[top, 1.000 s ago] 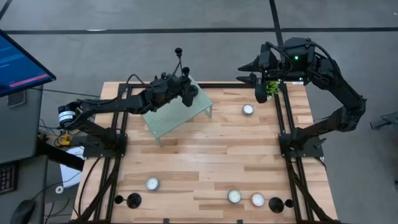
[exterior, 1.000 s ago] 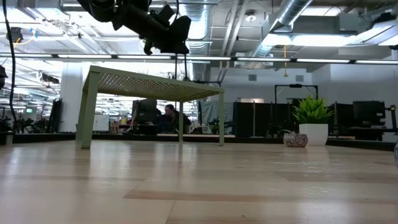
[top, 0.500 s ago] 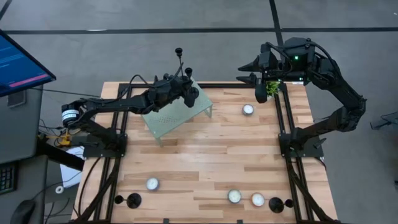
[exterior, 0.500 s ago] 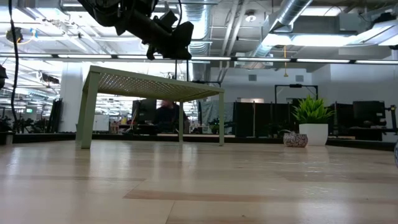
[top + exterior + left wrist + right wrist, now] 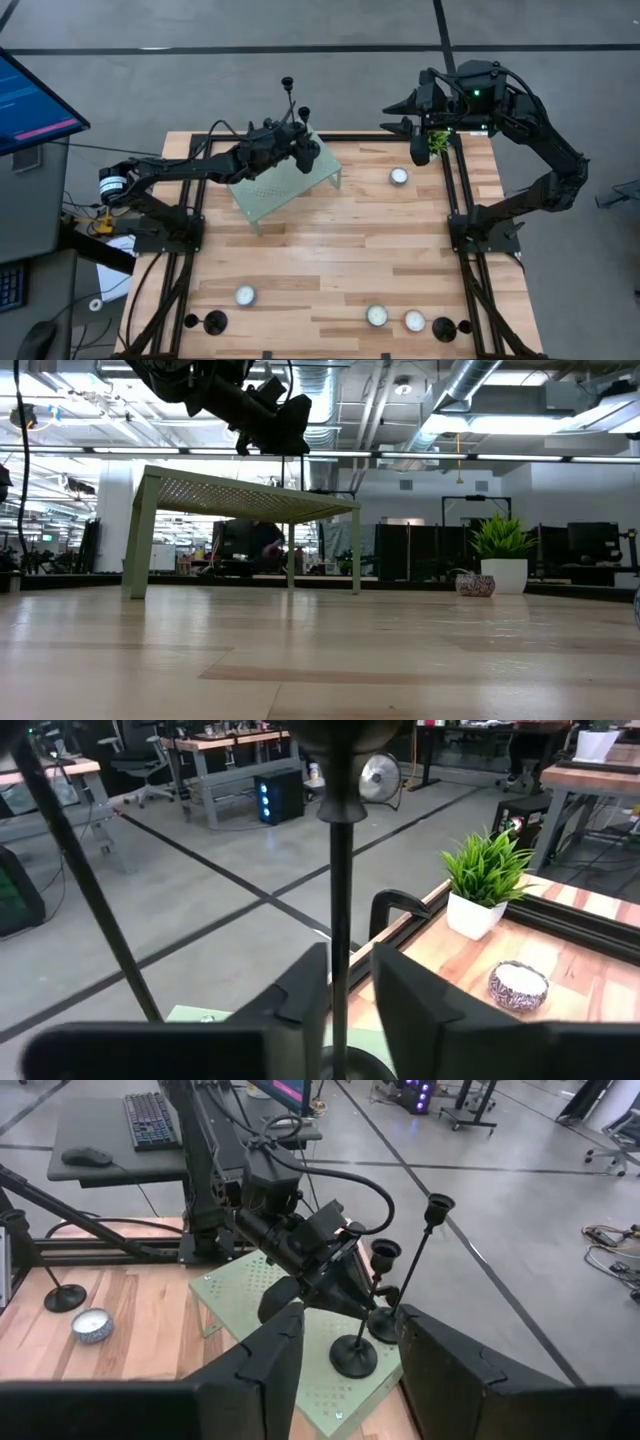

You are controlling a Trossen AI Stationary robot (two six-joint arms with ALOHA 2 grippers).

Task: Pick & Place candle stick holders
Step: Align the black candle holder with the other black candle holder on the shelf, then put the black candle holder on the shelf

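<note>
Two black candle stick holders stand with their disc bases on the pale green perforated stand [image 5: 285,180] at the table's far left. One is tall [image 5: 436,1208], the other shorter [image 5: 385,1252]. My left gripper [image 5: 350,990] reaches level over the stand, open, one finger on each side of the shorter holder's stem [image 5: 340,900]. My right gripper [image 5: 350,1320] hangs open and bare, high over the far right corner [image 5: 392,115]. Two more holders [image 5: 213,322] [image 5: 443,328] stand at the near edge. My left gripper's fingers come level at the shorter holder's stem [image 5: 340,970], well below its cup. A gap shows between the stem and one finger [image 5: 400,1000]. Whether the other finger [image 5: 305,995] touches the stem, I cannot tell. The holder stands upright, its base [image 5: 353,1357] on the stand.
Several tealights lie on the wood: one far right [image 5: 399,176], one near left [image 5: 245,295], two near right [image 5: 376,315] [image 5: 414,321]. A potted plant [image 5: 485,885] stands at the far right corner. Black frame rails [image 5: 455,200] run along both sides.
My left gripper has edged slightly toward the table's right edge above the stand, and the shorter holder's stem has gone with it. My right arm has kept still.
</note>
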